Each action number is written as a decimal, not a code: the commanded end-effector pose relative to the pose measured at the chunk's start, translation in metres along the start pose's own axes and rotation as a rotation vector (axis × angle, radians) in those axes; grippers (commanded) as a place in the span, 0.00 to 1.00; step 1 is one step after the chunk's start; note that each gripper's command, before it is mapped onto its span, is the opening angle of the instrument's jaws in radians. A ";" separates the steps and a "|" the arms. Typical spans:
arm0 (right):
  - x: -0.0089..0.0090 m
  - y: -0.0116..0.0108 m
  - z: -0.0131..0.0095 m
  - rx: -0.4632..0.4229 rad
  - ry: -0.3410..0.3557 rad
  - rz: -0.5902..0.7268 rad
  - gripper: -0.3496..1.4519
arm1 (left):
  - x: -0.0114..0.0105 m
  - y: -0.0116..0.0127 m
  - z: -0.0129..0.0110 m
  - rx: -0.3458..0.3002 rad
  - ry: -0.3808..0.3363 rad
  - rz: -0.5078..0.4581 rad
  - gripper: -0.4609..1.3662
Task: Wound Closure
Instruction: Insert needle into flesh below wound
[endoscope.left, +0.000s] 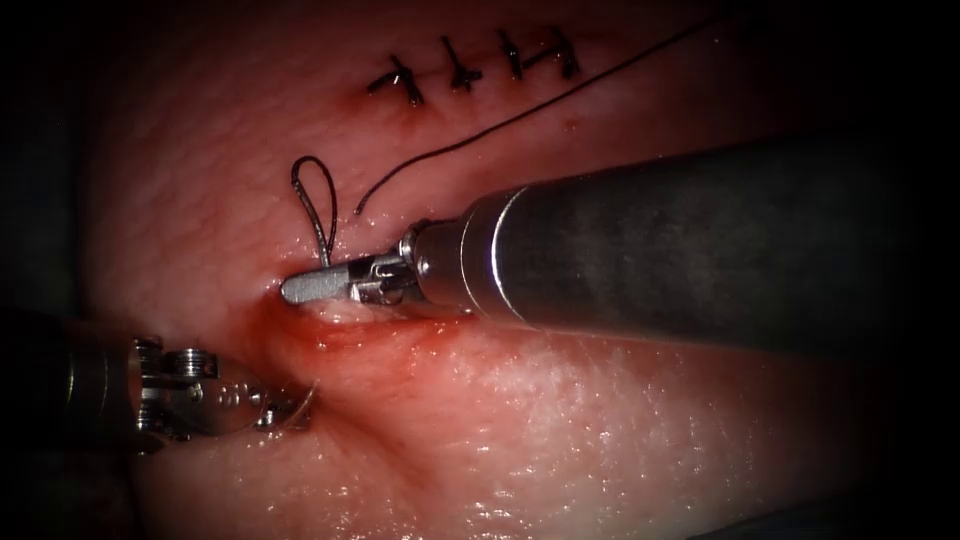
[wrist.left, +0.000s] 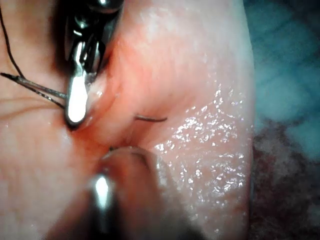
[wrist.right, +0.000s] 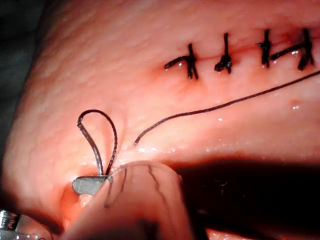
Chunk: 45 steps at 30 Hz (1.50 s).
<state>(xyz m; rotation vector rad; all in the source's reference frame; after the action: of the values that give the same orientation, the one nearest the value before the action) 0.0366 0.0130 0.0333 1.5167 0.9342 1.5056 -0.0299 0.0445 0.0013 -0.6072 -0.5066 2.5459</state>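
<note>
The right arm's steel tool (endoscope.left: 315, 285) clamps a dark thread loop (endoscope.left: 316, 200) at the pink tissue's (endoscope.left: 600, 440) cut, while the left arm's tool (endoscope.left: 285, 412) is beside the thin curved needle (endoscope.left: 306, 402) sticking out of the tissue.

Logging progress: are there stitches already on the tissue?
Yes, several dark stitches sit in a row across the tissue.

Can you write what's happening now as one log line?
right hand: shut on thread loop | left hand: beside needle | stitches: four

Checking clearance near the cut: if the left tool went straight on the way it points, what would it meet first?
Probably the needle at the left tool tip, then the tissue rising beside the cut; depth is hard to judge. The right tool, shut on the thread loop, sits higher.
</note>
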 end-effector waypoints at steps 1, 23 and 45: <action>-0.0001 0.0001 0.0001 -0.002 0.002 0.000 0.00 | 0.0000 0.0000 0.0000 -0.007 0.000 0.000 0.06; 0.0003 0.0001 -0.0001 0.007 0.014 -0.023 0.00 | -0.0001 0.0000 -0.0001 -0.008 0.000 0.001 0.06; 0.0043 0.0000 -0.0013 -0.031 0.138 -0.943 0.85 | 0.0000 0.0000 -0.0001 -0.009 0.000 -0.006 0.06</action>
<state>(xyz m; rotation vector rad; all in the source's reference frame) 0.0355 0.0173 0.0351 0.7109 1.4268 0.9006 -0.0298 0.0446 0.0012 -0.6060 -0.5096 2.5400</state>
